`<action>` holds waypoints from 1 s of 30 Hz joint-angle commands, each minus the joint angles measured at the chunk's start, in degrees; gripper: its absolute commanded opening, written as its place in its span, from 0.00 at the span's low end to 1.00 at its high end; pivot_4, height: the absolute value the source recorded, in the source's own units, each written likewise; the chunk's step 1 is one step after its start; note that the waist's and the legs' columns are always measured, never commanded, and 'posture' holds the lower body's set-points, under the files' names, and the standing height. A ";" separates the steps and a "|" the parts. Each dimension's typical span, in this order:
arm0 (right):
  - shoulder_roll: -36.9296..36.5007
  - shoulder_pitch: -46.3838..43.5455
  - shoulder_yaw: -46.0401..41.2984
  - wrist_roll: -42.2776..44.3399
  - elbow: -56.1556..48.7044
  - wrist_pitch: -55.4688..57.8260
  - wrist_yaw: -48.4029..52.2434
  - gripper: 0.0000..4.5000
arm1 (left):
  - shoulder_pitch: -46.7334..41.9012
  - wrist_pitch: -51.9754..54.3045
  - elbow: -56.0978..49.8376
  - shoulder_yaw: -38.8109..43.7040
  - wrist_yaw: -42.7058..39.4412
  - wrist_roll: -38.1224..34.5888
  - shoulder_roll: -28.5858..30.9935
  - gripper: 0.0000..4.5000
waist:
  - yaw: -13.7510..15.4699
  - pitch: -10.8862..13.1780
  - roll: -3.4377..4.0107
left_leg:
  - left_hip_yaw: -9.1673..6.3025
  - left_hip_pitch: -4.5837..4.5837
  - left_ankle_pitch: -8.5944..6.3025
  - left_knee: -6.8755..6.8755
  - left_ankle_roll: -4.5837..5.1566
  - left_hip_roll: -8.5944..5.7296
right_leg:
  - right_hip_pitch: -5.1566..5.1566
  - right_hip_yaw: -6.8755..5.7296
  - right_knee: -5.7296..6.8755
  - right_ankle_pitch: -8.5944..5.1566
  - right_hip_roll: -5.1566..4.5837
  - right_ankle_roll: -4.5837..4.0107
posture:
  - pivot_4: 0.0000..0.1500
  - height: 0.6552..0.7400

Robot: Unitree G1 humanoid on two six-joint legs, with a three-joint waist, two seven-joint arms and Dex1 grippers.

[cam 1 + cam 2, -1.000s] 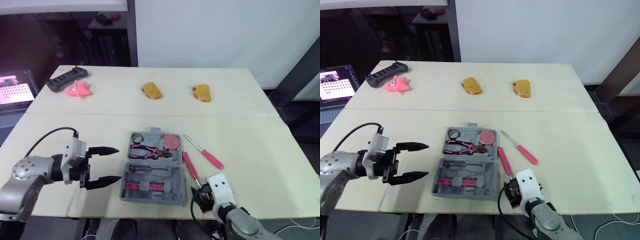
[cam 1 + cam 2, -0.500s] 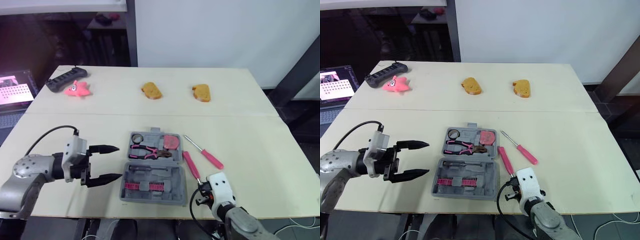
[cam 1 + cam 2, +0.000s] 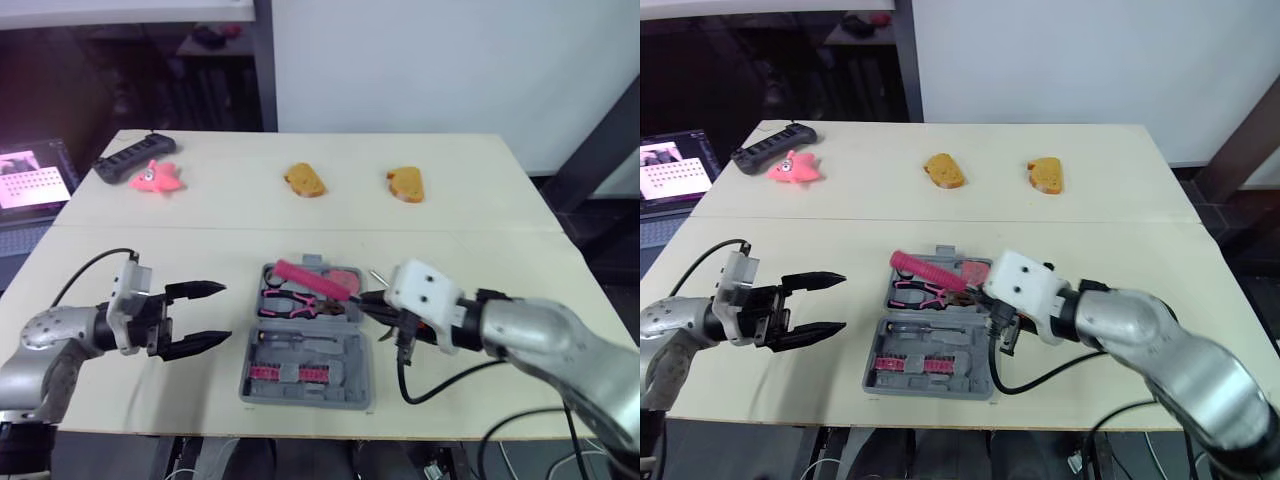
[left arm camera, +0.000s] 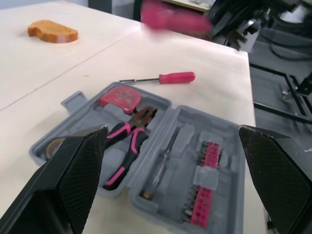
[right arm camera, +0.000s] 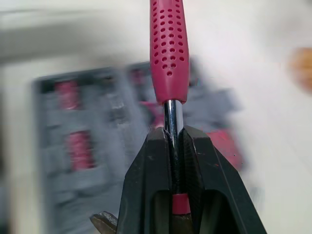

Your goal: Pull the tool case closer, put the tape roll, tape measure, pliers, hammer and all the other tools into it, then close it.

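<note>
- Right arm reaches in from the right, forearm bent across the pale wooden table (image 3: pixel 520 250), with the wrist over the right edge of the open grey plastic tool case (image 3: pixel 360 372).
- The right gripper (image 5: pixel 173 131) is pinched tight on the bare metal shaft of a chunky pink-handled screwdriver (image 3: pixel 315 280). The dotted handle sticks out past the fingertips, up in the air over the case's far half.
- Left arm is stretched low along the table, left of the case. The left gripper (image 3: pixel 205 316) points at the case with its fingers spread wide, holding nothing and clear of the case.
- Inside the case, the pink-and-black pliers (image 4: pixel 127 141) and the pink tape measure (image 4: pixel 120 97) sit in the far half.
- A slimmer red-handled screwdriver (image 4: pixel 165 78) lies on the table just beyond the case's right side.
- Versus half a second ago, the right arm was down at the table's near edge and the chunky screwdriver lay flat beside the case. Now it's lifted and swung over the case. The left gripper has backed off a bit to the left, just as wide open.
</note>
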 commanded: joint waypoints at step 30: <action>18.90 -17.60 27.49 -3.34 17.44 22.28 -7.95 0.01 | 9.48 -5.95 -4.82 1.29 -8.50 2.02 4.52 1.00 | -1.68 0.00 0.03 | -0.04 -0.85 0.09 0.09 -0.12 0.02 | -1.23 -0.26 0.76 0.12 -0.05 0.18 | 1.00 1.00</action>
